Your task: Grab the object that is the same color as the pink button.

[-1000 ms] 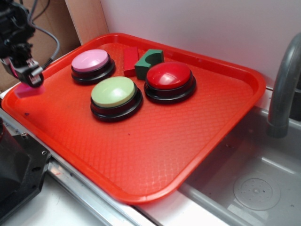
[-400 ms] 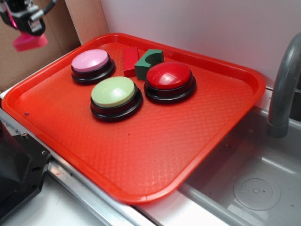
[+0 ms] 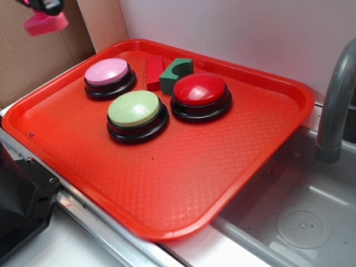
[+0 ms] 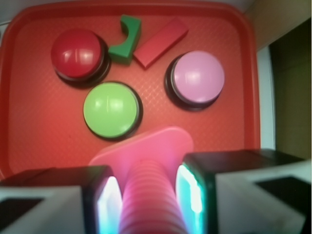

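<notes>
**Pink bolt held aloft, gripper mostly out of frame**

Pink plastic shows at the top left corner of the exterior view: the toy bolt (image 3: 45, 22), its flat angular base lowest, hanging in the air in front of the brown cardboard backdrop (image 3: 33, 61), well above and to the left of the red tray (image 3: 222, 167). Only a dark sliver of the gripper (image 3: 47, 5) is in frame above it; the rest is cut off by the picture edge, so its jaws cannot be read from here.

Wrist view settles it. Gripper (image 4: 146, 195) is clamped on the bolt (image 4: 148, 170): the ribbed threaded shaft runs up between the two black fingers (image 4: 95, 195), with both pads pressed against its sides. Shaft is bright pink, closely ridged, blurred by nearness. Flat base spreads out beyond the fingertips, paler pink, edges soft; its exact outline is hard to make out, possibly rounded on one side. Bolt base covers part of the tray floor below it.

On the tray, all apart from the bolt:
- pink button (image 3: 108, 72), pale lilac dome on black base, at the far left
- green-domed button (image 3: 135, 109), nearest the camera, just beside the red one
- red-domed button (image 3: 200, 90)
- red block (image 3: 154, 72) and dark green notched block (image 3: 176, 74), side by side behind the buttons, touching or nearly so

Grey faucet (image 3: 336, 100) is cut off at the right edge, over the metal sink (image 3: 295, 217).
</notes>
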`<control>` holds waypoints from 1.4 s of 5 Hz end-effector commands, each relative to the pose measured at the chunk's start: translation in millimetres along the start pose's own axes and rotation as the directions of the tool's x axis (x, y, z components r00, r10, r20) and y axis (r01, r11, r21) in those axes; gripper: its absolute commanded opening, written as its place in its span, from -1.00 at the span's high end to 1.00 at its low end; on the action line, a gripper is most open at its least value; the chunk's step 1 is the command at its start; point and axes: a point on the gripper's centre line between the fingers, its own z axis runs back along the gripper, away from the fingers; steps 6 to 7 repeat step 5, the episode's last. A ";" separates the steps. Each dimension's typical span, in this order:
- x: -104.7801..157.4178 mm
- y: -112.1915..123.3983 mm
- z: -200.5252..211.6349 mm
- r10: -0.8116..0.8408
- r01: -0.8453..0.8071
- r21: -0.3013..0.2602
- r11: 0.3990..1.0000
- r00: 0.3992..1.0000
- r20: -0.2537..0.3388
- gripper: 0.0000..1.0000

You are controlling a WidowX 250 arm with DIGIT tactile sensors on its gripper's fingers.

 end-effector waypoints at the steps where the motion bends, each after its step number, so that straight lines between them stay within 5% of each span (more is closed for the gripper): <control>1: 41.6 -26.9 5.8 -0.062 0.061 0.034 0.998 0.998 0.010 1.00; 4: 52.9 -27.0 3.4 -0.068 0.068 -0.068 0.995 0.998 0.001 1.00; 7: 50.8 -25.3 6.9 -0.063 0.064 -0.050 0.997 0.998 0.009 1.00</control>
